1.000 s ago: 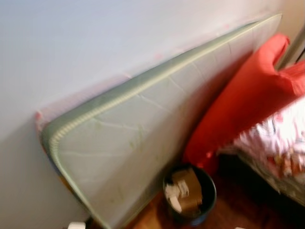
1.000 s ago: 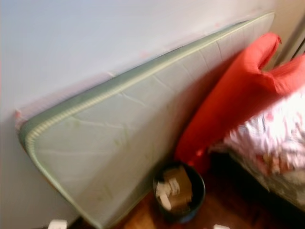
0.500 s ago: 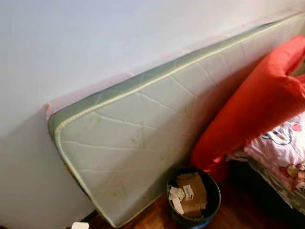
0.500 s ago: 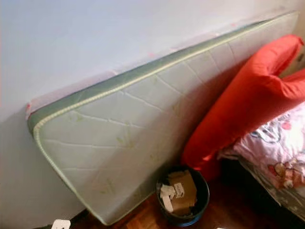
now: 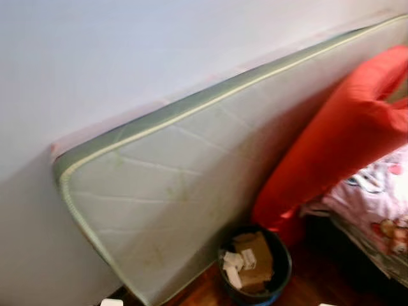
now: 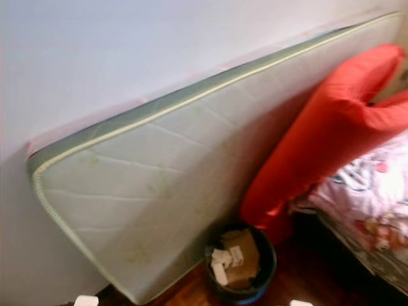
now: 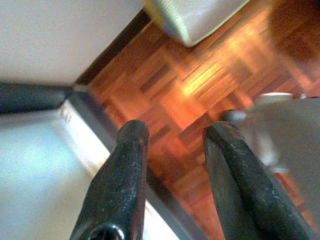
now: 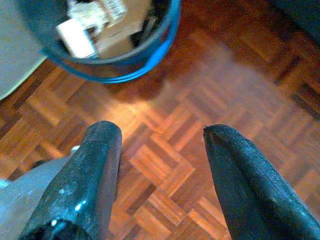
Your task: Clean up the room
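A dark round bin (image 5: 254, 268) with a blue base stands on the wood floor, holding cardboard pieces and crumpled paper (image 5: 245, 262). It sits at the foot of a pale green mattress (image 5: 191, 178) leaning on the white wall. My right gripper (image 8: 160, 145) hangs open above bare parquet, with the bin's rim (image 8: 125, 62) just beyond its fingertips. My left gripper (image 7: 172, 135) is also open and empty over the floor, near the mattress corner (image 7: 192, 20) and a dark skirting board (image 7: 107, 50).
A long red cushion (image 5: 338, 140) leans against the mattress beside a bed with a pink patterned cover (image 5: 376, 204). A white panel with a dark edge (image 7: 45, 160) lies close to my left gripper. Parquet floor (image 8: 210, 100) spreads around the bin.
The whole head view has shifted and tilted slightly as the camera moved; the bin, mattress and cushion keep their places relative to each other.
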You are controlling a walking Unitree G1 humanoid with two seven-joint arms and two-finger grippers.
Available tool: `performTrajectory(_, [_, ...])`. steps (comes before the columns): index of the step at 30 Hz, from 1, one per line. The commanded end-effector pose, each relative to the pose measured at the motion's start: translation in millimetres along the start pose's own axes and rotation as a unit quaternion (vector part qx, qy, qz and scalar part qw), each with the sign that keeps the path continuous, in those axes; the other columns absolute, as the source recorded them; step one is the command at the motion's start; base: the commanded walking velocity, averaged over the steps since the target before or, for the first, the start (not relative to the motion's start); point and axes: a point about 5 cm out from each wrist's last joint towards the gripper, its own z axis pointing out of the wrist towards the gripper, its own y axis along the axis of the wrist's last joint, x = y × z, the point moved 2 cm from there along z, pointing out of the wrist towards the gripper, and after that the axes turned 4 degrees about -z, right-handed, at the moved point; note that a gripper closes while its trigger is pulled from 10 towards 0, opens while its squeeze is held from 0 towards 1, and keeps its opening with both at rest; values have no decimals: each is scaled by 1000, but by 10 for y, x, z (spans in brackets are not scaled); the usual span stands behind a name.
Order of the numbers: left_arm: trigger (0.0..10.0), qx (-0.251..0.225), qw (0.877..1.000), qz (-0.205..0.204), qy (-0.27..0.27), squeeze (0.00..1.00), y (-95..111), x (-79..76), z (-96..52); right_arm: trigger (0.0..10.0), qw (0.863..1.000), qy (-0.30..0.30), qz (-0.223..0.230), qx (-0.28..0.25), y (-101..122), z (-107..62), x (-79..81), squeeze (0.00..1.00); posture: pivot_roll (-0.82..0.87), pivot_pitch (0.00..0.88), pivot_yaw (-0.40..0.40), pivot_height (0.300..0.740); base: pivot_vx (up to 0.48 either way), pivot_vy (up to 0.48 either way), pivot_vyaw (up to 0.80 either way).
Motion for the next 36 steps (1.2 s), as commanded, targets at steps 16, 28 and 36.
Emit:
performTrajectory(16, [10000,2,1000,5,1,0,-21,22,-5,10000,1000,3,-15,-6,7,2,38,0,36,0,-6,740,0,-251,-198])
performTrajectory(28, [10000,0,1000,8,-2,0,-15,30,-5,10000,1000,-1,-2,-21,35,3,47,0,26,0,3,740,0,-263,0])
performTrajectory(36, [10000,0,1000,9,-2,0,-12,35,-5,10000,1000,3,5,-21,34,6,63,0,34,0,0,740,0,-304,0])
